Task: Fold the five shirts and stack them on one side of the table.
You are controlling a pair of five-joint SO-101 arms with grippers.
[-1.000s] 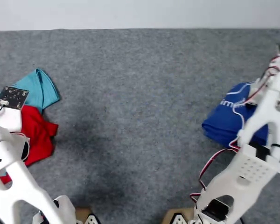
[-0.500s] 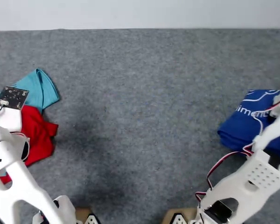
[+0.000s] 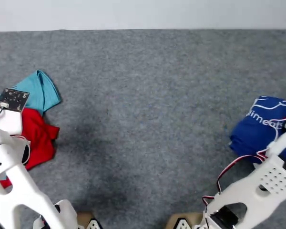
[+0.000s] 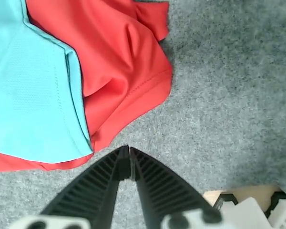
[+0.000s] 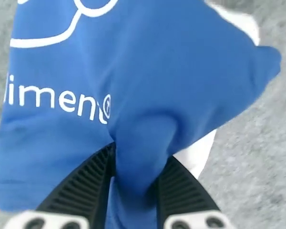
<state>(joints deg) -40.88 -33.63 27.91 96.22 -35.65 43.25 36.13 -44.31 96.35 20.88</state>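
Right gripper (image 5: pixel 133 149): black ribbed fingers pinching a raised fold of the blue shirt (image 5: pixel 86 71), which carries white lettering. Right wrist view gives white fabric (image 5: pixel 200 155) edging out beneath the blue. High view places this shirt bunched at the table's right edge, with the right arm (image 3: pixel 262 186) over its near side.

Left gripper (image 4: pixel 129 162): fingers pressed together, nothing between them, above bare cover just beside the red shirt (image 4: pixel 124 62). The teal shirt (image 4: pixel 28 86) overlaps the red; high view sets both at the left edge, teal farther back.

Surface: grey felt table cover (image 3: pixel 143 95).

Room: pale wall (image 3: pixel 143 14) behind.
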